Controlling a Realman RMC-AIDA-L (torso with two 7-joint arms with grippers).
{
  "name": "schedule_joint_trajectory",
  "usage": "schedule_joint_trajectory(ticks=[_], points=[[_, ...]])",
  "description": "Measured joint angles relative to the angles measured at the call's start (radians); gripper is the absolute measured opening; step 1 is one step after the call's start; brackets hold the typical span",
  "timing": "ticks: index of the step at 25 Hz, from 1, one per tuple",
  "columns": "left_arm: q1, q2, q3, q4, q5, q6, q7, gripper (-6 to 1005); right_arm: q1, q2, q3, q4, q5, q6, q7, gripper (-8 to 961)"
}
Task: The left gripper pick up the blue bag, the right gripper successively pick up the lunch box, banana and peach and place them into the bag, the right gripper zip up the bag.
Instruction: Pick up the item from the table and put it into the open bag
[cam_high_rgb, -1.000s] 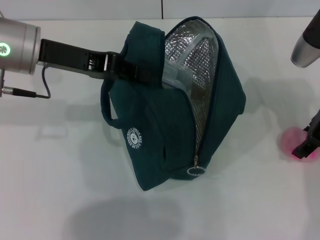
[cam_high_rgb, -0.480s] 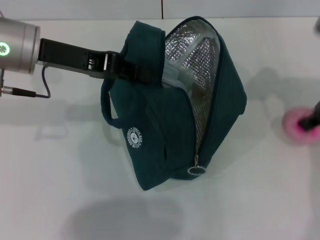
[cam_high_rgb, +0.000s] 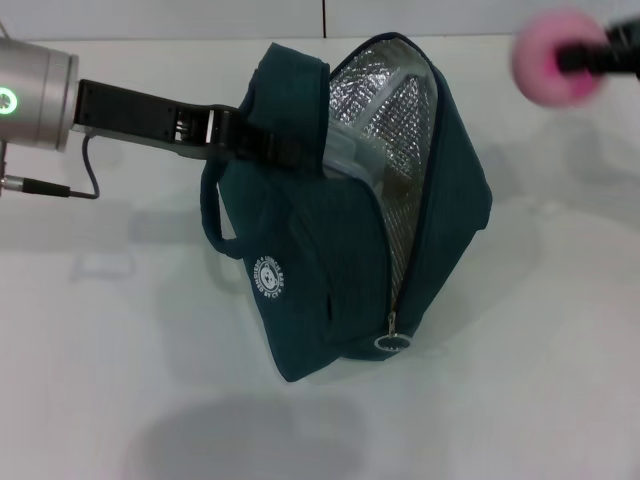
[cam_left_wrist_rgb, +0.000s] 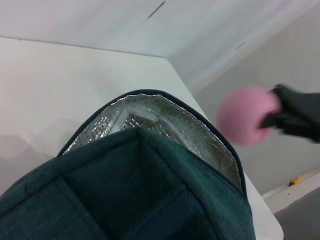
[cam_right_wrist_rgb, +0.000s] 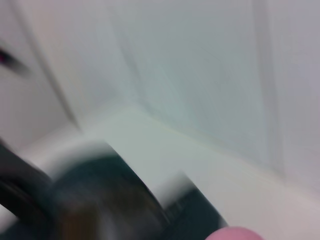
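Note:
The blue bag (cam_high_rgb: 330, 250) hangs open, its silver lining facing up; it also shows in the left wrist view (cam_left_wrist_rgb: 145, 190). My left gripper (cam_high_rgb: 262, 145) is shut on the bag's handle at its upper left side. The lunch box (cam_high_rgb: 350, 158) shows partly inside the bag. My right gripper (cam_high_rgb: 590, 58) is shut on the pink peach (cam_high_rgb: 552, 58) and holds it in the air, up and to the right of the bag's mouth. The peach also shows in the left wrist view (cam_left_wrist_rgb: 248, 121) and the right wrist view (cam_right_wrist_rgb: 235, 234). The banana is not visible.
The white table (cam_high_rgb: 120, 330) lies under the bag. A ring zipper pull (cam_high_rgb: 392, 342) hangs at the lower end of the bag's opening. The table's far edge meets a pale wall (cam_high_rgb: 200, 18).
My right gripper has lifted the peach from the table at the right edge up and leftward to high beside the bag's mouth. The left gripper and bag have stayed still.

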Motion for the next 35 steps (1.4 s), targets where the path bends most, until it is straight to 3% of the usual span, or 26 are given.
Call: schedule_joint_trajectory(ticks=[4,9,17,24,28,35], points=[[0.000,-0.002,0.000,0.000,0.000,0.001,0.000,36,-0.053,0.006,-0.006,0.024,0.321,-0.028,-0.138,214],[-0.004,-0.003,0.000,0.000,0.000,0.001,0.001,36,-0.061,0.020,-0.058,0.107,0.449,-0.073,-0.231,179],[-0.007,-0.004,-0.002,0.000,-0.001,0.001,0.001,36,-0.006,0.019,-0.161,0.357,0.451,-0.030,-0.348,95],[-0.002,-0.004,-0.002,0.000,-0.002,0.000,0.002,36,0.007,0.020,-0.291,0.408,0.451,0.067,-0.403,65],[0.000,-0.004,-0.002,-0.001,-0.002,0.000,0.004,35,0.007,0.020,-0.356,0.410,0.452,0.110,-0.412,130],[0.001,-0.004,-0.004,-0.003,-0.002,0.000,0.004,35,0.009,0.021,-0.376,0.409,0.445,0.126,-0.416,243]])
